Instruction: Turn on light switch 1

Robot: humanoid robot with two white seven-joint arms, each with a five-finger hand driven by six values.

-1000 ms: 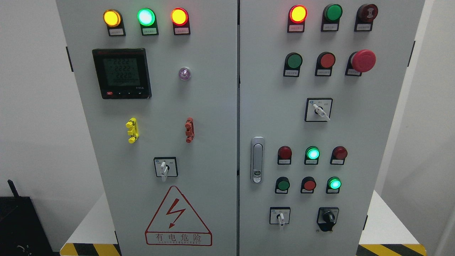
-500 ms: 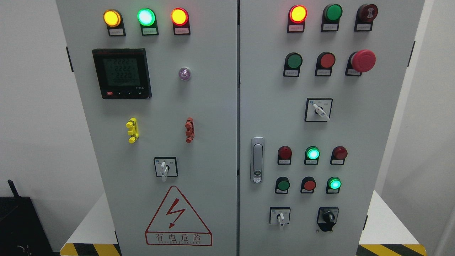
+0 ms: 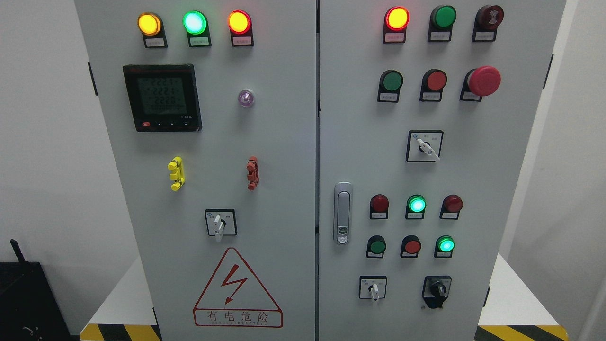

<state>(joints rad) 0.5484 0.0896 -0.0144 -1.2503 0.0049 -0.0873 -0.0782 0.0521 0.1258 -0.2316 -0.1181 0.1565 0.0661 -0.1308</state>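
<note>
A grey control cabinet (image 3: pixel 284 142) with two doors is being shown from the front. No robot hand is being seen, so their state cannot be told. Which control is light switch 1 is not readable; possibly it is the white-handled rotary switch (image 3: pixel 220 222) on the left door, above the red warning triangle (image 3: pixel 236 289). Four lamps (image 3: pixel 194 22) are glowing on top.

cabinet (image 3: pixel 284 142) — matt painted metal | door handle (image 3: pixel 343 213) — shiny metal | lamps (image 3: pixel 194 22) — glossy plastic
</note>
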